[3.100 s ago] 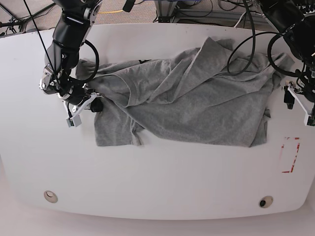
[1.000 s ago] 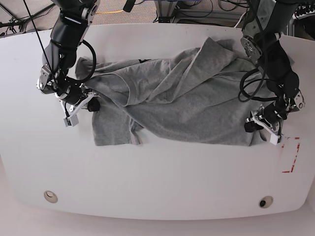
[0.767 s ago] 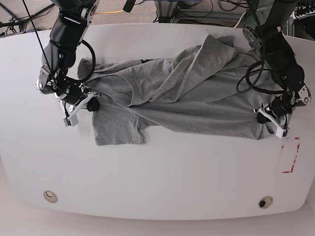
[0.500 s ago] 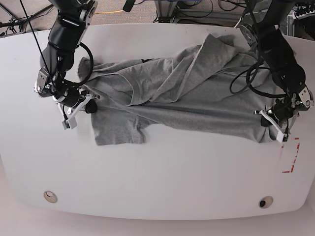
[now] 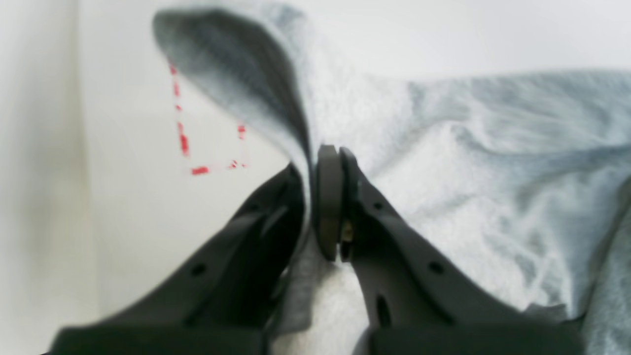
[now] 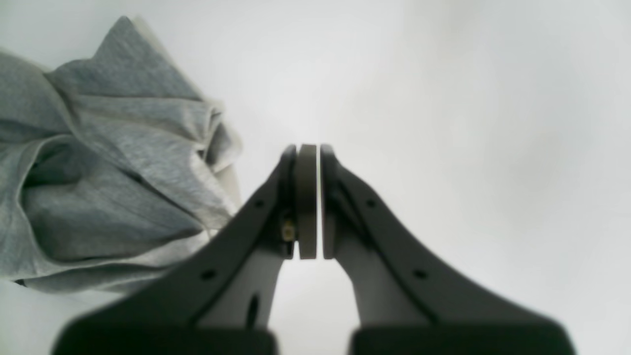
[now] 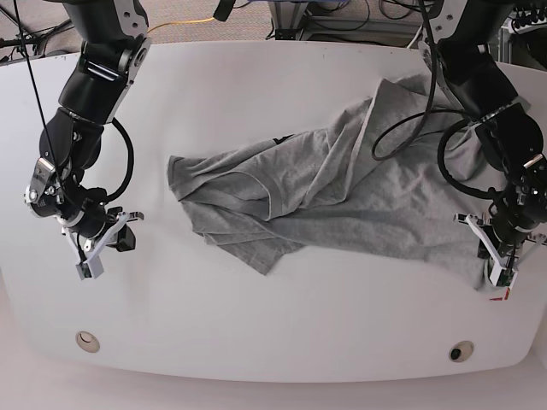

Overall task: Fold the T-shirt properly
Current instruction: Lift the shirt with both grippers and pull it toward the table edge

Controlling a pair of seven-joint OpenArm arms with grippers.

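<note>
The grey T-shirt (image 7: 342, 196) lies crumpled across the middle and right of the white table (image 7: 282, 316), a strip of black print barely showing at a fold. My left gripper (image 7: 496, 266) is at the shirt's front right corner, shut on a raised fold of the cloth (image 5: 276, 98); the left wrist view shows the fabric pinched between the fingers (image 5: 323, 197). My right gripper (image 7: 96, 254) is over bare table at the left, well apart from the shirt's left edge. Its jaws (image 6: 308, 148) are shut with nothing between them, and the bunched T-shirt (image 6: 98, 197) lies off to their right.
A red dashed rectangle (image 5: 185, 143) is marked on the table beside the left gripper, also partly visible as a red mark (image 7: 502, 295). Two round fittings (image 7: 87, 342) (image 7: 461, 351) sit near the front edge. Cables hang behind the table's far edge.
The left gripper has pulled the shirt's corner right and forward, sliding the whole shirt rightward. The right gripper no longer touches the cloth and has moved left and forward.
</note>
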